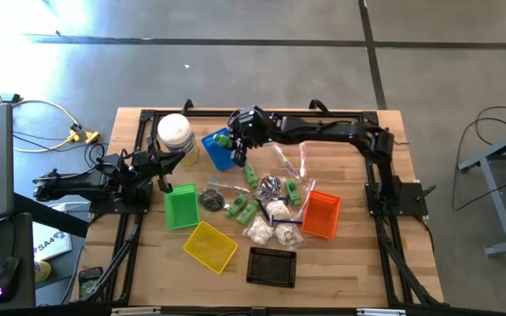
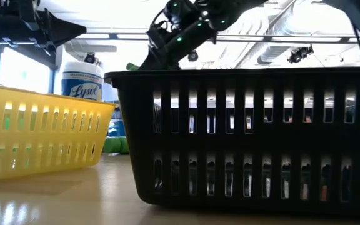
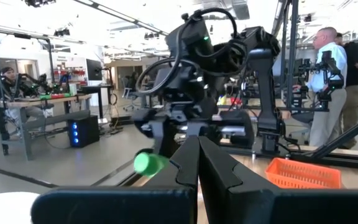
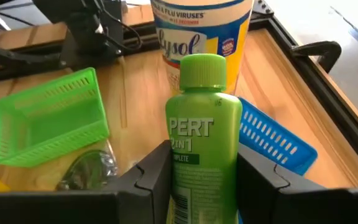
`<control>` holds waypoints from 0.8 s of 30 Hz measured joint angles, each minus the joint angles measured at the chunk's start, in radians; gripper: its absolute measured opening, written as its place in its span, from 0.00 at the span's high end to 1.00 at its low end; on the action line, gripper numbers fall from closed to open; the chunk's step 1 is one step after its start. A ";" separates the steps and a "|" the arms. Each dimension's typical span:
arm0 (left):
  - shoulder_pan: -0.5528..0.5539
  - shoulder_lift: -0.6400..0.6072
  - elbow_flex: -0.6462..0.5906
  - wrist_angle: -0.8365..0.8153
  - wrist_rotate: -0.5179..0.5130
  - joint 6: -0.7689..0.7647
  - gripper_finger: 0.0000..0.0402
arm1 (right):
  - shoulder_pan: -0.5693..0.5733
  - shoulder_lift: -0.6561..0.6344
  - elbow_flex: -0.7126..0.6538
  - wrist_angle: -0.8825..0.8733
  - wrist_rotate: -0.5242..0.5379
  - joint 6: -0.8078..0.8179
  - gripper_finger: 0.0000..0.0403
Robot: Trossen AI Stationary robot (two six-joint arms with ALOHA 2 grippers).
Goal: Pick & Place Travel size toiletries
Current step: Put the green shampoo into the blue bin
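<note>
My right gripper (image 4: 201, 177) grasps a small green plastic bottle (image 4: 202, 137) marked "PERT 2in1", held above the blue plastic basket (image 1: 217, 149) near the tabletop's far edge. I'd lower it squarely inside before releasing. The big white jar (image 4: 202, 28) reads "Lysol". My left gripper (image 3: 197, 171) waits clenched at the left edge.

We see a white jar with a yellow label (image 1: 175, 132) and blue (image 1: 216, 151), green (image 1: 181, 207), yellow (image 1: 210, 247), orange (image 1: 321, 214) and black (image 1: 271, 266) slotted plastic baskets on the wooden desk (image 1: 367, 263).
</note>
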 joint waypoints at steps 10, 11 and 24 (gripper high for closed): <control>0.000 0.000 0.000 0.001 0.000 0.007 1.00 | -0.013 0.191 0.137 -0.017 0.015 0.103 0.68; 0.000 0.000 0.000 0.001 0.000 0.008 1.00 | -0.014 0.204 0.140 -0.017 0.015 0.110 0.68; 0.000 0.000 0.000 0.001 0.000 0.008 1.00 | -0.035 0.285 0.168 -0.024 -0.032 0.212 0.68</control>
